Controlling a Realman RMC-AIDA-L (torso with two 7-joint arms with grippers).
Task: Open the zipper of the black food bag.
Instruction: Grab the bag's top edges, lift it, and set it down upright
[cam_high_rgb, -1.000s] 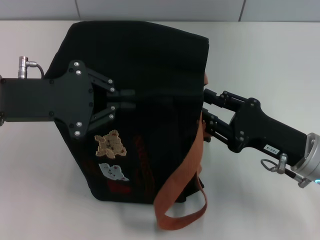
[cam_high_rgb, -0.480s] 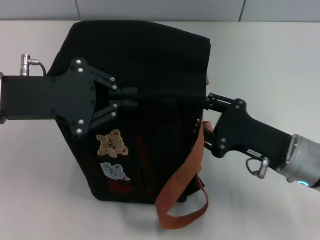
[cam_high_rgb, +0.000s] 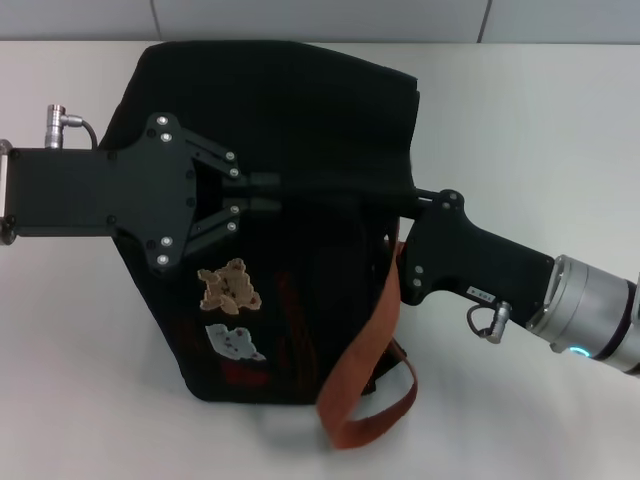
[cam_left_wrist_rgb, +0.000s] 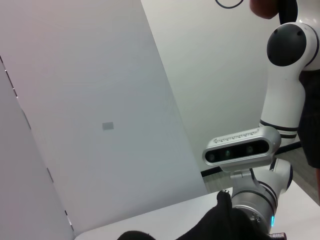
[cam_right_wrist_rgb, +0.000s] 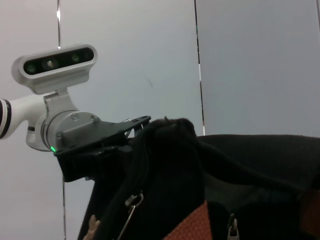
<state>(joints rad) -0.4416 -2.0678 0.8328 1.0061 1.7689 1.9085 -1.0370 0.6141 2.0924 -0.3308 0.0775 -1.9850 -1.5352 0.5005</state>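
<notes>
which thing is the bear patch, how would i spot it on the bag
Find the big black bag in the middle of the white table. On the side facing the camera, just below the left pincer, sits a small tan bear patch. The patch right beneath it is a pale cloud, and the orange-brown strap is long webbing.

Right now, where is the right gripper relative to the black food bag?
In the head view the right gripper is at the black food bag's right edge, just above the orange-brown strap, facing the left gripper.
</notes>
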